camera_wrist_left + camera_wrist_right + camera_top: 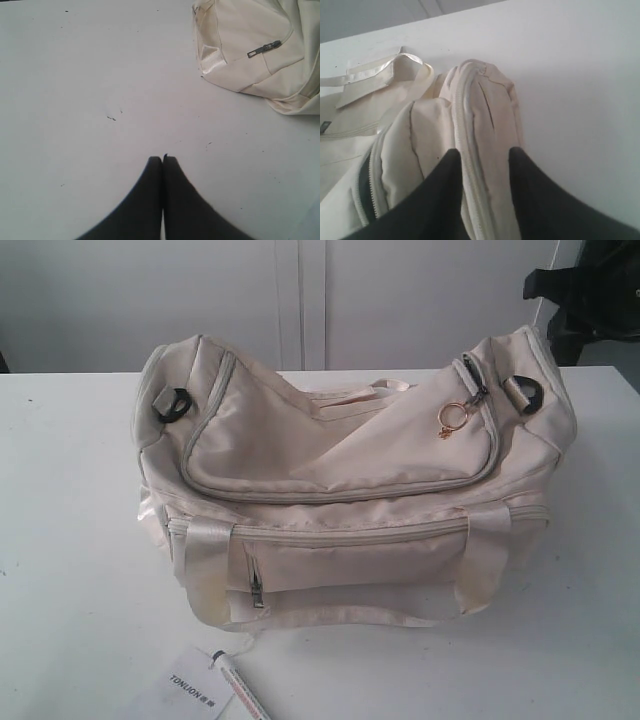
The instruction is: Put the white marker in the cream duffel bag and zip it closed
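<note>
The cream duffel bag [340,480] sits in the middle of the white table, its gold ring zipper pull [449,417] at the right end of the top zip. The white marker [240,688], slim with a small dark end, lies on the table in front of the bag, next to a paper tag. Only my right arm shows in the exterior view. My right gripper [485,150] is open, its fingers apart over the bag's end [485,100], astride the zip seam without gripping it. My left gripper [162,158] is shut and empty above bare table, away from the bag's corner [250,55].
A flat white paper tag [185,692] printed TONLION lies at the front edge of the table. The dark shape at the back right is my right gripper. A front pocket zip pull [257,585] hangs on the bag's near side.
</note>
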You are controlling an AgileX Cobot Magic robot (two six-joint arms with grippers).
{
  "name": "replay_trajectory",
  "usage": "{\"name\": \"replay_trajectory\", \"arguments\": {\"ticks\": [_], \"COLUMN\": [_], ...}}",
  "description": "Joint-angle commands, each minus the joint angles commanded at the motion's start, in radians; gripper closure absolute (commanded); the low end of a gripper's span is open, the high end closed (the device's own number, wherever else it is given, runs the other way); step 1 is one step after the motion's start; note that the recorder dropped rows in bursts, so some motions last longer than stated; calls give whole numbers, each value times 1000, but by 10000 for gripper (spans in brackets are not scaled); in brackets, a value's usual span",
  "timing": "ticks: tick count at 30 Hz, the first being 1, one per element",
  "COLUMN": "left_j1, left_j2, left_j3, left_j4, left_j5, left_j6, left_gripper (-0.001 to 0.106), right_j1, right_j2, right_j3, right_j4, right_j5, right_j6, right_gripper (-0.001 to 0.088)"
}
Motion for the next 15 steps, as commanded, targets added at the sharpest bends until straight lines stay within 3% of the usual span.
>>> {"name": "replay_trajectory", "arguments": {"ticks": [15], "left_j1": [0], "left_j2": [0], "left_j3": [0], "left_j4": [0], "left_j5": [0], "left_j6": [0], "left_gripper": [1053], "right_j1": [0], "right_j2": [62], "right_j3": [0], "right_j4": [46], "right_j5": [3], "right_j6": [-38], "right_gripper": [525]}}
